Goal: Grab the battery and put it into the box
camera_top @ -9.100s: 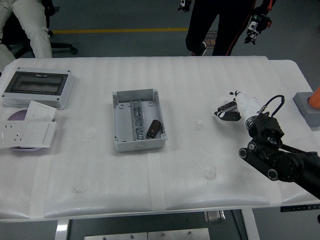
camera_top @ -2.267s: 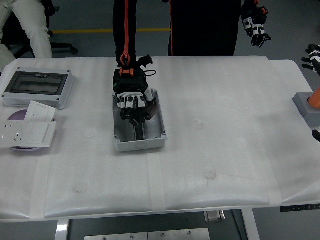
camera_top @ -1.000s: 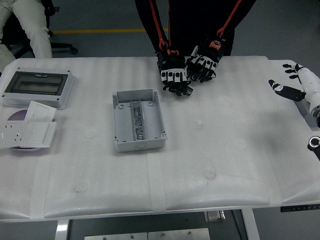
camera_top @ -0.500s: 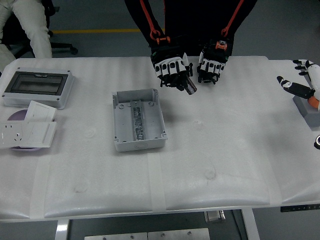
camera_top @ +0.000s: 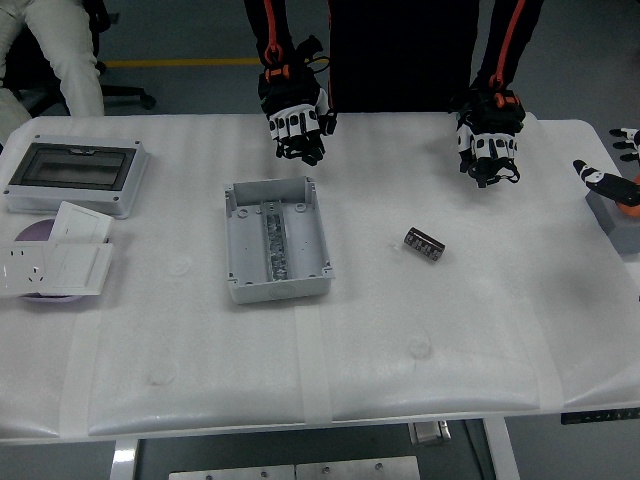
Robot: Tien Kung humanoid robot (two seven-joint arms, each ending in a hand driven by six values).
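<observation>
One battery (camera_top: pixel 424 243) lies loose on the white desk (camera_top: pixel 400 380), tilted, well to the right of the box (camera_top: pixel 275 240) and touching nothing. The grey box sits open-topped near the desk's middle, empty of the battery. At the left edge lie white plates (camera_top: pixel 55 262) and, farther back, a lidded case (camera_top: pixel 75 176). At the right edge the robot's right hand (camera_top: pixel 607 180) shows only in part, just above a grey block (camera_top: pixel 620 218), fingers spread and holding nothing. Across the desk a person stands with two gloved hands (camera_top: pixel 296 122) hanging over the far side, one behind the box, the other (camera_top: pixel 486 146) far right of it, both empty.
</observation>
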